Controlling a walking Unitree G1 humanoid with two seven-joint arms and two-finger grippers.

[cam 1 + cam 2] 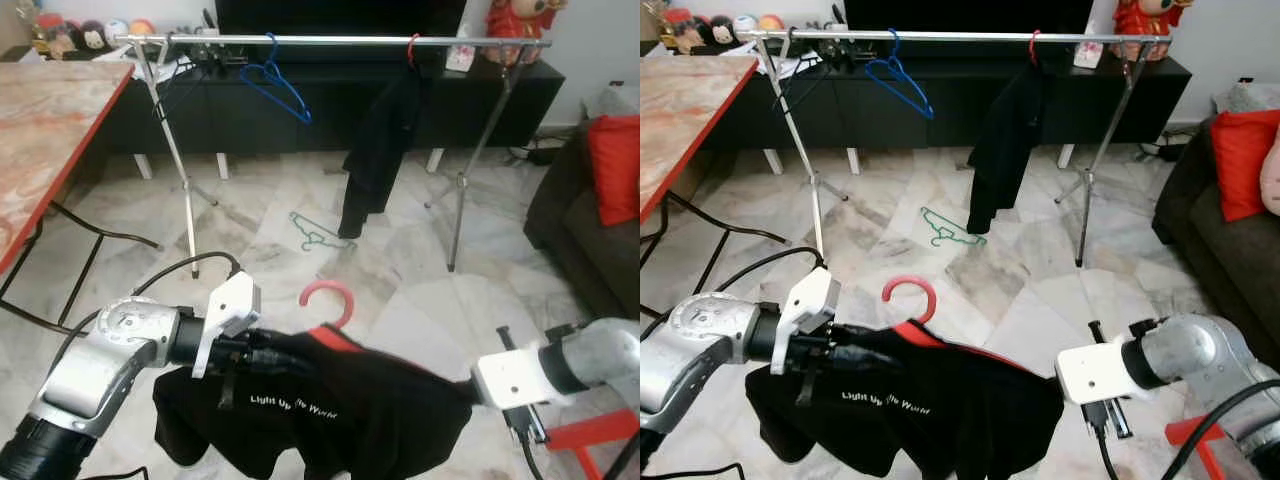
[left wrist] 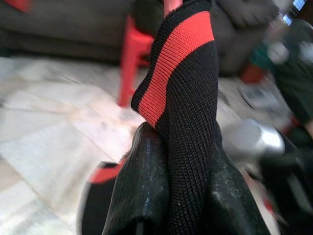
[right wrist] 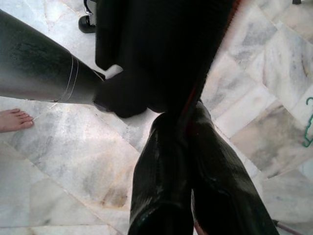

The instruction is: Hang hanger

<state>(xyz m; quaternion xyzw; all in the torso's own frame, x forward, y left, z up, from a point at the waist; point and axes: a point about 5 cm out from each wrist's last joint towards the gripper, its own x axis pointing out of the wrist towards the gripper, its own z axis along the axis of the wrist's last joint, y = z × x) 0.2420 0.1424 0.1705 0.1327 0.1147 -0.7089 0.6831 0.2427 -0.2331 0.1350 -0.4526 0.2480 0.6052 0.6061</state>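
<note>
black shirt (image 1: 330, 420) on red hanger (image 1: 328, 297), l gripper (image 2: 181, 196) & r gripper (image 3: 188, 161) both pinching it.

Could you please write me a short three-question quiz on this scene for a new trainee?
1. True or false: the left tool grips the black shirt at its red collar.
2. What colour is the empty hanger on the rail?
3. The green hanger lies: A) on the table, B) on the floor, C) on the sofa.

Key: 1 true; 2 blue; 3 B.
</note>
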